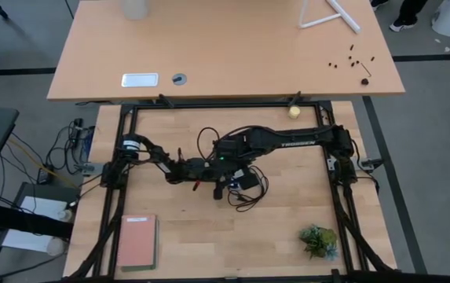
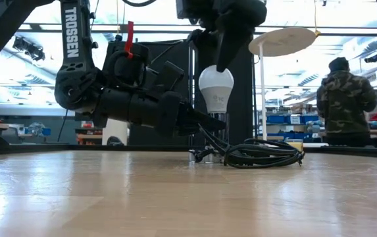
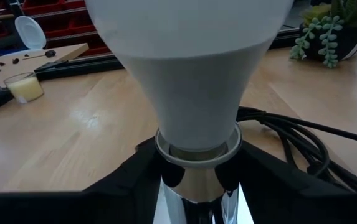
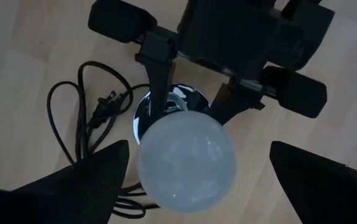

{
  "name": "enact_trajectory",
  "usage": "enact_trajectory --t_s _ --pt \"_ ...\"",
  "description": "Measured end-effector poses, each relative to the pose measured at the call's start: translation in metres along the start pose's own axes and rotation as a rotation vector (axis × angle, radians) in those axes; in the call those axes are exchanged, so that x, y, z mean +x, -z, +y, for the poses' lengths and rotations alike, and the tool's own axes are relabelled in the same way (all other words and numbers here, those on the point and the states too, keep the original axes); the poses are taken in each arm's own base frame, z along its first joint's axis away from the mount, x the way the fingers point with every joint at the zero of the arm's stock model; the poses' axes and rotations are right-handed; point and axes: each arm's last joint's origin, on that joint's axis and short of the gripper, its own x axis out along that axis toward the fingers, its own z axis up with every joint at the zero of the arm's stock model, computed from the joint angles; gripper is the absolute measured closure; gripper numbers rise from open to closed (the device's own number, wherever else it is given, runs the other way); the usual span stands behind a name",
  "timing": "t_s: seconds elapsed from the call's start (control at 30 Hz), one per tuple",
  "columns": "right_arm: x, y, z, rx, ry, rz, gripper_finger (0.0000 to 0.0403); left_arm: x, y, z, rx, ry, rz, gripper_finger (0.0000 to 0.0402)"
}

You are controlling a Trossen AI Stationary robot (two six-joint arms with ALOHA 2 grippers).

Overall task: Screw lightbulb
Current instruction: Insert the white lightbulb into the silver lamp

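A white, frosted pear-shaped lightbulb (image 2: 216,88) stands upright near the middle of the wooden table (image 1: 287,236), its narrow neck seated in a shiny chrome socket (image 3: 194,193). In the left wrist view the bulb's neck meets the socket's collar with a thin band of the base showing, so the bulb looks started in the thread but whether it is fully tight cannot be told.

The left gripper (image 4: 194,102) reaches in low from the side, its two dark fingers (image 4: 156,74) clamped on either side of the socket just below the bulb, holding it steady. The right gripper (image 4: 194,180) hangs directly above the bulb's dome with its jaws spread wide apart, one finger on each side, not touching the glass.

Judged from this, placing the bulb in the socket is done; what may remain is another closing and twisting turn from above, or simply withdrawal.

A black power cord (image 2: 264,155) lies coiled on the table beside the socket. Farther off sit a pale yellowish candle in a small glass, a small green potted plant (image 1: 319,240) and a pink-covered book (image 1: 137,241).
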Motion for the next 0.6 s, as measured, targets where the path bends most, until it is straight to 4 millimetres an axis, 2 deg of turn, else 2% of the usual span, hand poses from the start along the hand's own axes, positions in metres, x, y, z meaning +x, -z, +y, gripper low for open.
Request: enact_trajectory --t_s 0.27,0.6 --pt "0.000 -0.002 0.003 -0.024 -0.006 -0.016 0.0005 0.000 0.000 0.000 0.000 0.000 0.000 0.0214" --pt "0.000 -0.008 0.017 -0.274 -0.018 -0.029 0.0021 0.000 0.001 0.000 -0.001 0.001 0.002 0.0215"
